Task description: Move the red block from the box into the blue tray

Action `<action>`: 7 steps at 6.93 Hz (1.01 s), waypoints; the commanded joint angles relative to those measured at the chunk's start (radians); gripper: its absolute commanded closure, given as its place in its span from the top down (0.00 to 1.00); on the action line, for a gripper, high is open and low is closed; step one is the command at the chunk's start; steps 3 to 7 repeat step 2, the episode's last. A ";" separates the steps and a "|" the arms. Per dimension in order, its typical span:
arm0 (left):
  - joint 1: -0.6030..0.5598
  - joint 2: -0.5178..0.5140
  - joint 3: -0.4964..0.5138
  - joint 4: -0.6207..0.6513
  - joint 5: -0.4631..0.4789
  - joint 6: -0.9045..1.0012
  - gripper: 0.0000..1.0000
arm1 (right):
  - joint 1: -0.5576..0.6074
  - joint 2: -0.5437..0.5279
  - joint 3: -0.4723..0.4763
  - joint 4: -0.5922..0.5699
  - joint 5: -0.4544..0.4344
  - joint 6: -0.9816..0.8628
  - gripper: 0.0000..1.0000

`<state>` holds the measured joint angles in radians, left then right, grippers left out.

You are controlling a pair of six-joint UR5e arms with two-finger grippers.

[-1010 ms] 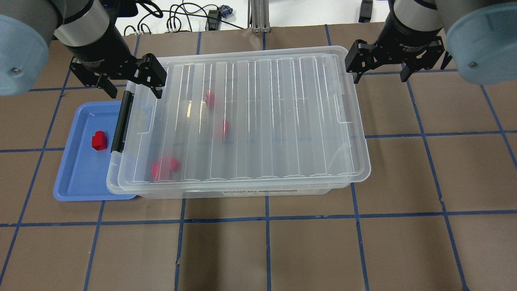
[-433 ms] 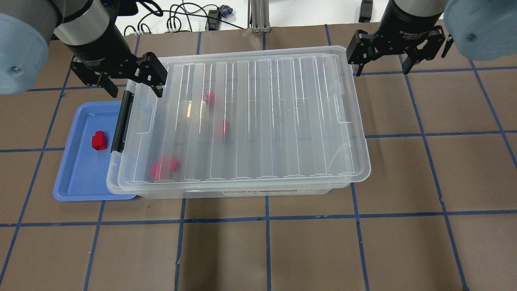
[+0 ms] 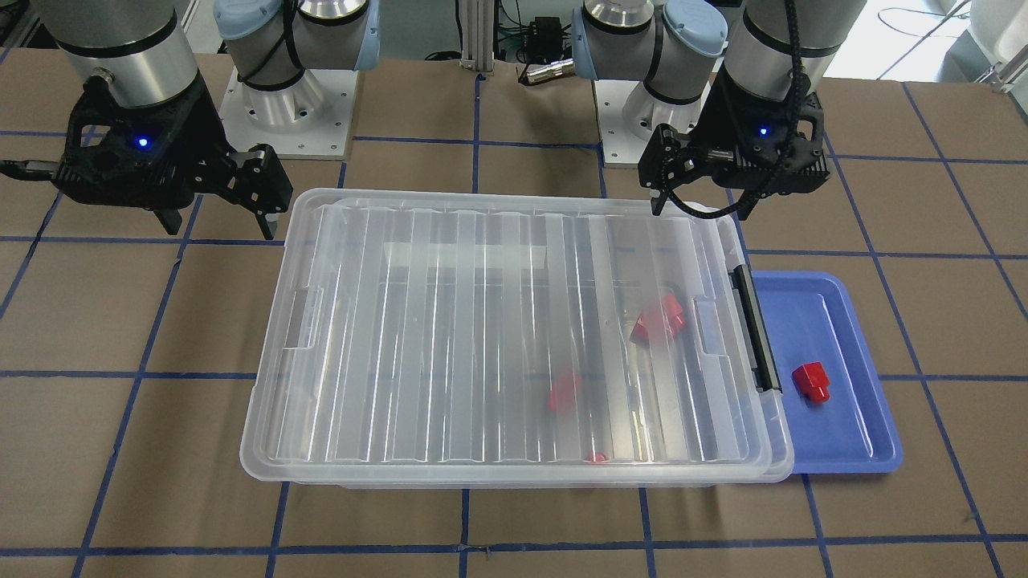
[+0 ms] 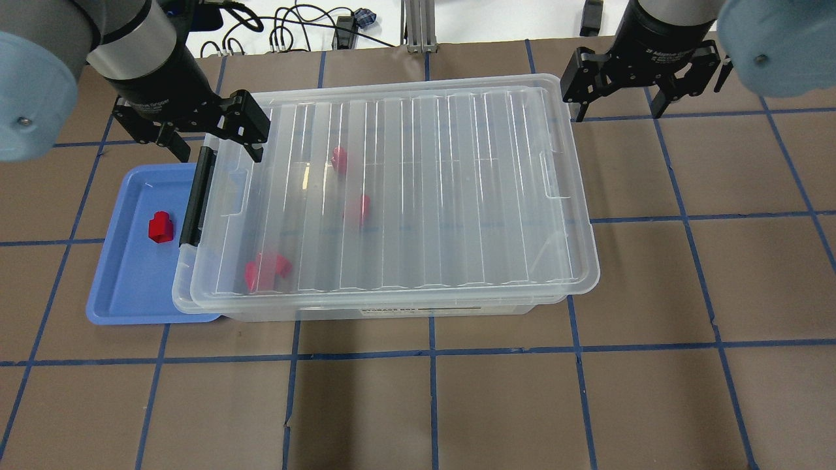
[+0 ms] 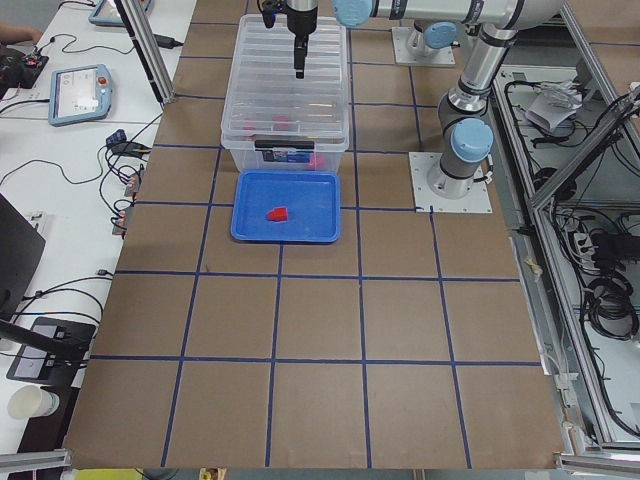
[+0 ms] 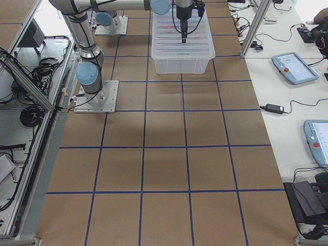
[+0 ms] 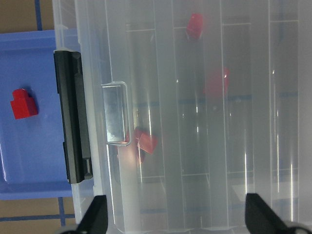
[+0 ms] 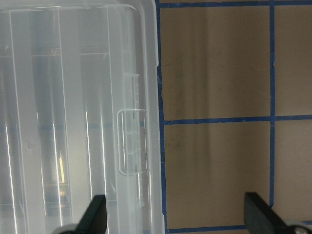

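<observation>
1. Jaws of the left gripper stand wide, empty; it points down over the latch-end corner of the box.
2. We log the right gripper equally wide, empty, beside the opposite far corner.
3. We find the red block in the blue tray, beside the box.

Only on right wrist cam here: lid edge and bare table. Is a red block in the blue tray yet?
Observer: Yes. One red block lies in the blue tray, next to the box and its black latch.
Operator: Any more inside the box?
Observer: At least three other red blocks show through the closed lid.
Operator: Left gripper?
Observer: The left gripper is open and empty, over the lid's corner by the latch.
</observation>
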<state>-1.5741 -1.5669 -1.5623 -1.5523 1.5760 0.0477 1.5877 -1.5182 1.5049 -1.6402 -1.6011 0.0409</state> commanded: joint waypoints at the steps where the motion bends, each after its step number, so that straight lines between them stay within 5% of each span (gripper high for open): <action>1: -0.001 -0.004 0.002 0.001 0.002 0.001 1.00 | 0.000 0.001 0.000 -0.001 0.000 -0.001 1.00; 7: -0.001 -0.004 0.001 0.001 0.002 0.001 1.00 | 0.000 0.001 0.000 -0.003 0.001 -0.001 1.00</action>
